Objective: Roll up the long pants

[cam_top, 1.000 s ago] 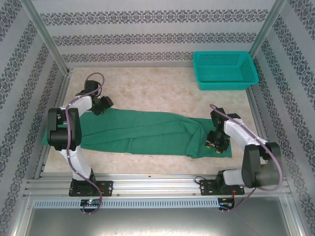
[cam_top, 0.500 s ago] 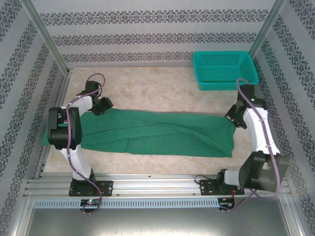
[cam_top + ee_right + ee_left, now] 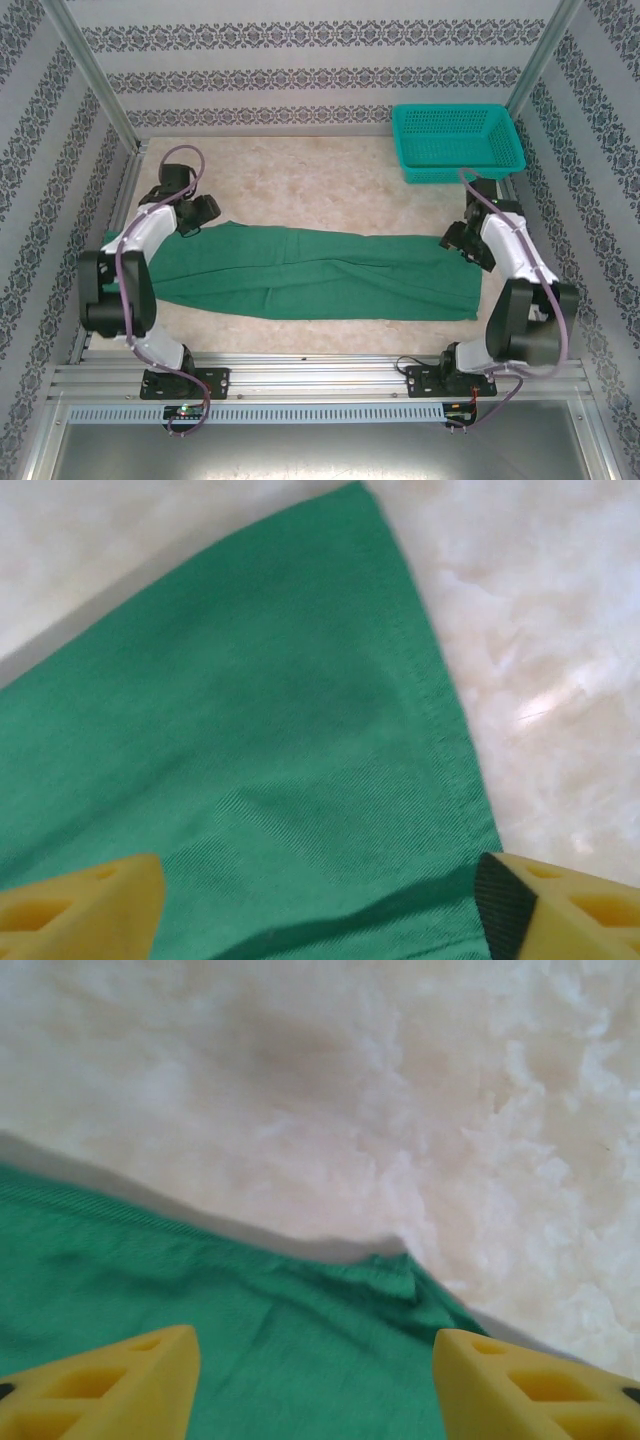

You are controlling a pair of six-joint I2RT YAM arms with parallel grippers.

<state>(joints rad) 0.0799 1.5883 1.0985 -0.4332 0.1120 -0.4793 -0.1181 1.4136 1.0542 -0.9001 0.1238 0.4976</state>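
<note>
The long pants (image 3: 320, 275) lie flat as one dark green strip across the middle of the table, left to right. My left gripper (image 3: 198, 216) hovers over their far left corner. In the left wrist view its yellow fingers (image 3: 110, 1385) stand wide apart and open above the cloth (image 3: 250, 1340), near a raised corner of the fabric. My right gripper (image 3: 456, 240) sits over the far right corner. It is open too, with the stitched hem of the pants (image 3: 250, 730) running between its fingers (image 3: 85, 910).
A teal mesh basket (image 3: 455, 140) stands at the far right corner of the table. Patterned walls and metal posts close in the left, right and back. Bare marbled tabletop (image 3: 300, 180) lies beyond the pants and along their near side.
The right gripper dragged the bunched right end of the pants out to the right, flattening it, then opened. The left arm shifted a little to the left, staying at its corner.
</note>
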